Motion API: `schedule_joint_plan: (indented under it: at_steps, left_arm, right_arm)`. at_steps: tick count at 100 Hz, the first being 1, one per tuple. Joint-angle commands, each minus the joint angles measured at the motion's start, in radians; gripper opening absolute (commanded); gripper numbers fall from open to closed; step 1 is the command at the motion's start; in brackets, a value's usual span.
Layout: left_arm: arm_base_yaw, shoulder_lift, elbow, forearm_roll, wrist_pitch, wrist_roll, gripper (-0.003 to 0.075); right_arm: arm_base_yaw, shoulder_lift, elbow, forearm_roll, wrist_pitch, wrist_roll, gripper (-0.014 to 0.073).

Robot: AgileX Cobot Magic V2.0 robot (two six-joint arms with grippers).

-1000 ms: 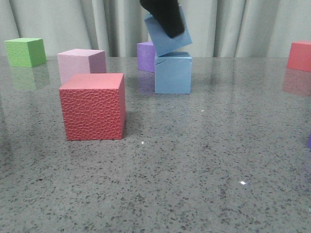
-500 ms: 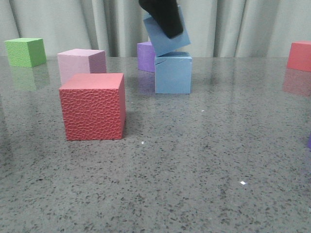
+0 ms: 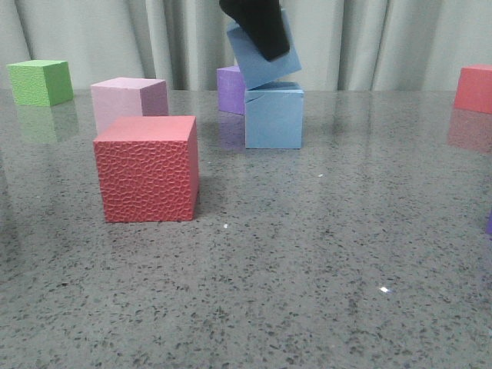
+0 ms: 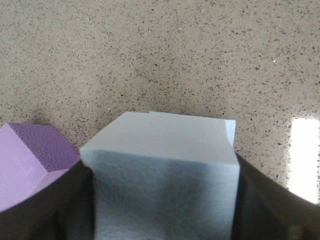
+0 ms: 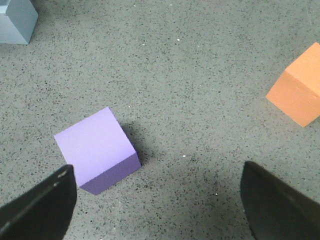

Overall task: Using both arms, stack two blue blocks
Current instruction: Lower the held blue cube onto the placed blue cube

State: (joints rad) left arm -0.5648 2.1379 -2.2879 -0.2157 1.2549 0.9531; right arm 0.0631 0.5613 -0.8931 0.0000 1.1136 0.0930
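Left tool [image 3: 257,27] is clamped on the upper blue block [image 3: 265,58], tilted with its low corner touching the top of the other blue block [image 3: 274,115] near the bench's far edge, so it needs levelling; right tool [image 5: 155,200] hangs open, well off.

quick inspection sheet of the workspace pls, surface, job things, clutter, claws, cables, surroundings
surface: grey speckled table, glossy, reflections showing
job's things: upper blue block tilted, resting on the lower blue block, which sits flat
clutter: red cube, pale pink cube, green cube, purple cube, second red cube, orange cube, another purple cube
claws: left claw shut on the upper blue block; right claw open, above bare table
cables: nothing seen
surroundings: grey curtain behind the table
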Motion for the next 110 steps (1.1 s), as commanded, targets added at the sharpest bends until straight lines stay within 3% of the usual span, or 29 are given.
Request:
schedule_joint_plan:
  at_steps: [1,19,44,75,93,110]
  left_arm:
    - [-0.007,-0.058,-0.029,-0.026,0.019,-0.002,0.0233]
    - [-0.007,-0.058,-0.029,-0.026,0.019,-0.002,0.0248]
    - [-0.007,-0.058,-0.029,-0.026,0.020,-0.002,0.0449]
    - [-0.007,-0.058,-0.029,-0.026,0.023,-0.002,0.0472]
    - [-0.007,-0.058,-0.029,-0.026,0.023,-0.002,0.0572]
    - [-0.007,-0.058,-0.029,-0.026,0.023,-0.002,0.0589]
  right_arm:
    - [-0.001,0.005,-0.022,0.000,-0.061,-0.008,0.0655]
    - [-0.001,0.005,-0.022,0.000,-0.061,-0.008,0.0655]
    - [-0.001,0.005,-0.022,0.000,-0.061,-0.008,0.0655]
    - [-0.001,0.005,-0.022,0.000,-0.061,-0.008,0.0655]
    - [-0.001,0.005,-0.022,0.000,-0.061,-0.008,0.0655]
    - [-0.001,0.005,-0.022,0.000,-0.061,-0.008,0.0655]
